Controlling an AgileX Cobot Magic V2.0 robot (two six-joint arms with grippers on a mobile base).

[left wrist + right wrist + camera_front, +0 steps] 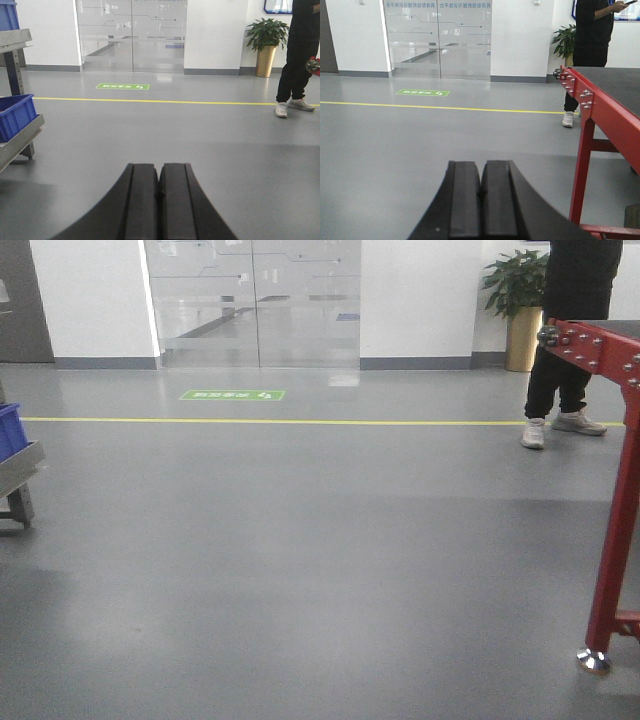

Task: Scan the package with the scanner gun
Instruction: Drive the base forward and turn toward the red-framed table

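In the front view we see grey floor [300, 570], a yellow line [300, 422] across it far off, and glass doors [255, 300] beyond. A blue bin [10, 430] sits at the left edge, and at the right stands the red table [612, 490] with a person [572, 330] at its far end. Neither the package nor the scanner gun shows here, and neither arm does. In the left wrist view our left gripper [159, 175] has its two black pads pressed together with nothing between them, pointing out over the floor towards the doors. The blue bin sits on a grey rack [20, 140] to the left, and again no package or scanner gun appears. In the right wrist view our right gripper [481, 172] is likewise closed and empty. The red table is near on its right, and neither thing shows on the part of its dark top in view. So we cannot tell which way the package or scanner gun lies from either gripper, nor the package's long axis. We judge the right arm nearer the table, the likeliest place to look.
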